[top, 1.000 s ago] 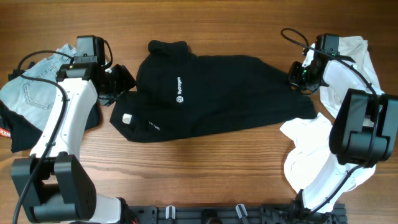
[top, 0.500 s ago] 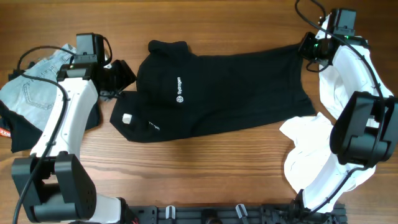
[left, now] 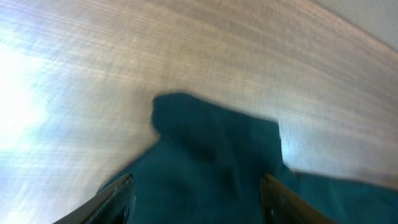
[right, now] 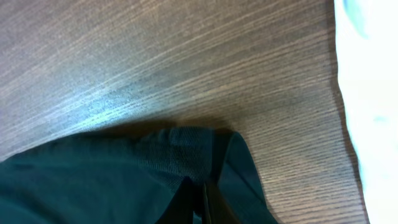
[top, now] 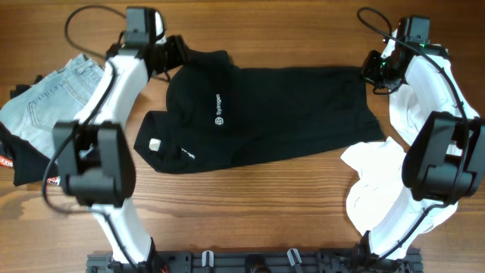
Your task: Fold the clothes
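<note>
A black shirt (top: 258, 114) with a small white logo lies spread across the middle of the table. My left gripper (top: 178, 51) is open above the shirt's sleeve at the back left; in the left wrist view its fingers (left: 196, 199) straddle the dark fabric (left: 211, 162). My right gripper (top: 371, 72) is shut on the shirt's back right corner. In the right wrist view the closed fingers (right: 202, 199) pinch the cloth edge (right: 93, 174) up off the wood.
Light blue jeans (top: 45, 98) lie at the far left over a dark garment (top: 15, 155). White clothes (top: 386, 182) are piled at the right, with more white cloth (top: 447, 68) under the right arm.
My left arm swung from the shirt's left edge up to the back left sleeve. My right gripper pulled the shirt's corner up and right, then settled, stretching the hem side flat.
</note>
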